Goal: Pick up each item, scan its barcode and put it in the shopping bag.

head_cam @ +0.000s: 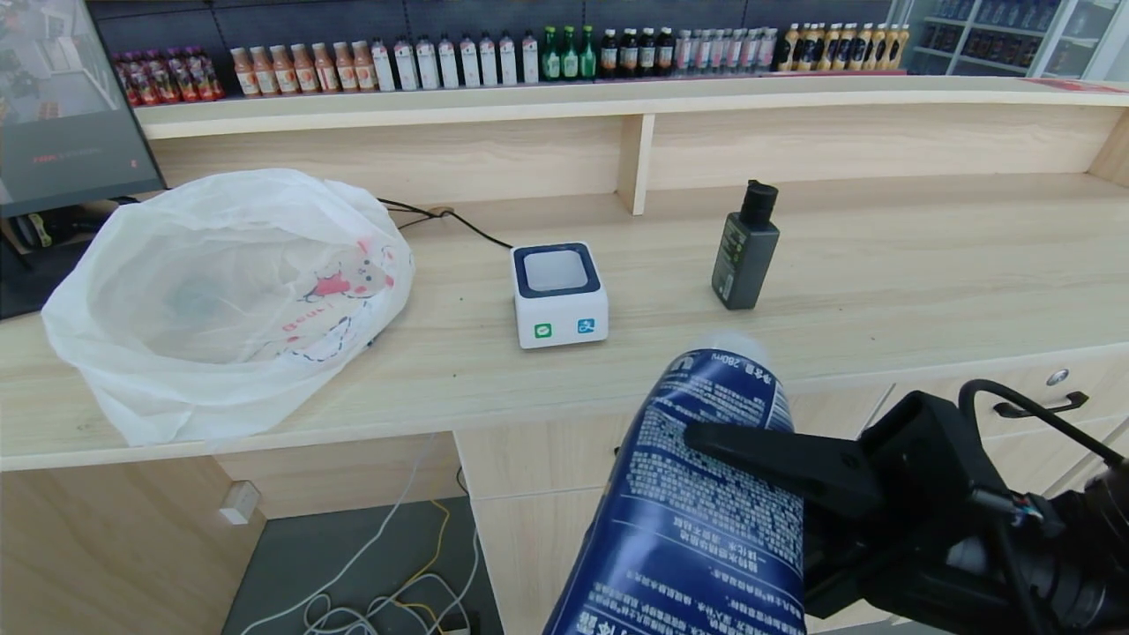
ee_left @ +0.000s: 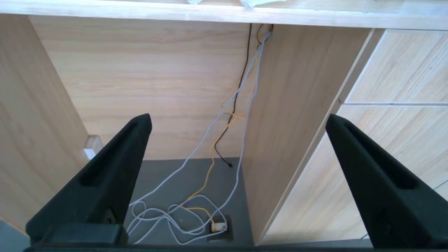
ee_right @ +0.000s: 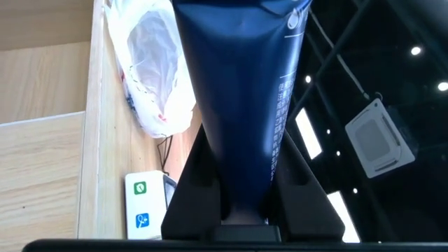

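Tabletop [head_cam: 926, 282] of pale wood carries three things in a row. At the left lies the shopping bag [head_cam: 229, 300], white thin plastic with red and black print, slumped on its side with its mouth gaping toward the robot; a faint grey patch shows through its wall, possibly something inside, though I cannot tell. At the middle sits the scanner [head_cam: 559, 295], a small white box with a dark-framed pale window on top and a black cord running off behind it. To its right, well apart, the grey bottle [head_cam: 745, 251] stands upright with its black cap on. The blue tube [head_cam: 697, 494], dark with white print and a pale far end, is off the tabletop: it hangs in the air just in front of the front edge, tilted, its far end aimed at the grey bottle. The right gripper [ee_right: 246, 140] is clamped on it, one black finger pressed to each side of the tube's body. The left gripper [ee_left: 238, 133] sits low, about level with the tabletop, with its fingers spread wide and nothing between them, facing the wooden recess where cables [ee_left: 189, 210] lie on the floor. Behind the tabletop a raised shelf [head_cam: 397, 101] bears a line of drinks bottles [head_cam: 529, 57].
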Controlling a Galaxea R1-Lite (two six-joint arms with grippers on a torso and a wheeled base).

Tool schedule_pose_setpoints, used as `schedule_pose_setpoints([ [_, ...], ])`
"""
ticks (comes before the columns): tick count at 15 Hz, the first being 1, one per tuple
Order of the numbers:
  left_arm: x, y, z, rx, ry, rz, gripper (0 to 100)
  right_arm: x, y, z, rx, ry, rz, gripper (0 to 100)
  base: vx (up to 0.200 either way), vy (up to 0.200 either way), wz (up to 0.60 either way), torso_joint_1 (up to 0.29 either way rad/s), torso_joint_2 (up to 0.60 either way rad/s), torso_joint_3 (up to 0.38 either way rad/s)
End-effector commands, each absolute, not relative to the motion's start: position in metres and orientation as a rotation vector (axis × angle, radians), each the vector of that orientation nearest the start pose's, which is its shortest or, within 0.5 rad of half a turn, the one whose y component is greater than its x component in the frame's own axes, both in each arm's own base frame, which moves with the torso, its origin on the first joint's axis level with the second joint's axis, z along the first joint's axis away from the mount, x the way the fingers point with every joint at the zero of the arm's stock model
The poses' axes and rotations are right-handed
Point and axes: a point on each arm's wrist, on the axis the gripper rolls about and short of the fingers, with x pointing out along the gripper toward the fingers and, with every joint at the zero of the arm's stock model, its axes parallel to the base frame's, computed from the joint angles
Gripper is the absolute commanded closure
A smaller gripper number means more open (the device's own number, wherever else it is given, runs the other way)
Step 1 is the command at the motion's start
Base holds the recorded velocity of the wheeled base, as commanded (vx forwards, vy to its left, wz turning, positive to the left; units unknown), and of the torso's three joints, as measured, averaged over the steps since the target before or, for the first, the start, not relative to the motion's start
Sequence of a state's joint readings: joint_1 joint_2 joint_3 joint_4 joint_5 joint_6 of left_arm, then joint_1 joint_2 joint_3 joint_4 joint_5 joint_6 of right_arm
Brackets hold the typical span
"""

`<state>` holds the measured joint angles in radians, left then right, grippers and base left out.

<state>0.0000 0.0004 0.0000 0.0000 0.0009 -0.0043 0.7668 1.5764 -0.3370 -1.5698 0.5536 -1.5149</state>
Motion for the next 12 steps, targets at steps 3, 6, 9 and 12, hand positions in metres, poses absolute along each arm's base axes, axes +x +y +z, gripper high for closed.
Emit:
schedule_pose_setpoints([
  [3,-0.023,0.0,0.075,-0.005,0.0,0.002,0,0.155,0.164,0.193,-1.166,-1.21,0.791,100,0.0,0.0,0.0,0.0,0.0,0.0],
  [6,-0.023,0.0,0.075,-0.005,0.0,0.002,0,0.166,0.152,0.193,-1.101,-1.102,0.797,100,0.0,0.0,0.0,0.0,0.0,0.0],
  [9,-0.023,0.0,0.075,-0.005,0.0,0.002,0,0.178,0.143,0.197,-1.004,-0.995,0.783,100,0.0,0.0,0.0,0.0,0.0,0.0],
  [12,-0.023,0.0,0.075,-0.005,0.0,0.0,0,0.19,0.141,0.193,-0.847,-0.832,0.785,100,0.0,0.0,0.0,0.0,0.0,0.0],
])
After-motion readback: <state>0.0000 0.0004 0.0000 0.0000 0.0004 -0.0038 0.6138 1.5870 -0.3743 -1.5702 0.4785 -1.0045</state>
